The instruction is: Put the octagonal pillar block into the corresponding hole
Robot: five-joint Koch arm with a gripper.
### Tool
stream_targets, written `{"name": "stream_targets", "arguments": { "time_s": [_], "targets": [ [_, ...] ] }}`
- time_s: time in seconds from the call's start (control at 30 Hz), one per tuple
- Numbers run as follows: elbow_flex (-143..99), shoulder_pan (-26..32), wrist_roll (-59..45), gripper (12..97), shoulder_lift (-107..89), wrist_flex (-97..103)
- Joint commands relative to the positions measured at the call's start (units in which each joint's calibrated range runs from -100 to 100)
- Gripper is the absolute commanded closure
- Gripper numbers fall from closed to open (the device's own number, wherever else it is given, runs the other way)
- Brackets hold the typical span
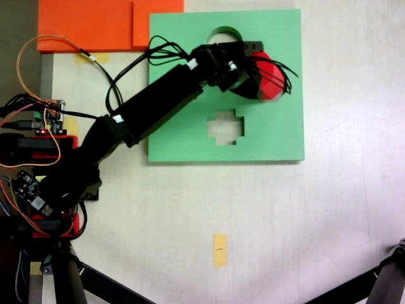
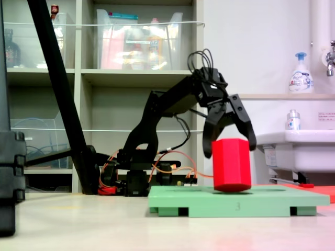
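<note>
We find the Koch arm [image 1: 158,95] reaching from the left across the green foam board [image 1: 177,136] in the overhead-looking fixed view. Left of the claw and above it lies the round cutout [image 1: 221,33]; below the claw lies the cross-shaped cutout [image 1: 226,126]. The claw [image 2: 229,144] stands with its jaws spread around the upper part of the octagonal pillar block [image 2: 232,164]; the pads press its sides. The block sits directly under the claw, slightly tilted, its base on or partly in the board. The corresponding hole is covered by block and claw, so we cannot confirm seating. We judge the block light, soft and somewhat springy foam with a matte, grippy skin; hold it on two opposite flat faces, high up, with modest squeeze.
</note>
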Motion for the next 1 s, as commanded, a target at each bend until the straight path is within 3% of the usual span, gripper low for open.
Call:
{"name": "stream_targets", "arguments": {
  "time_s": [0.0, 0.97],
  "targets": [
    [3.84, 0.34, -0.05, 66.6, -0.54, 5.30],
    [3.94, -0.39, -0.20, 66.6, 10.08, 7.03]
  ]
}}
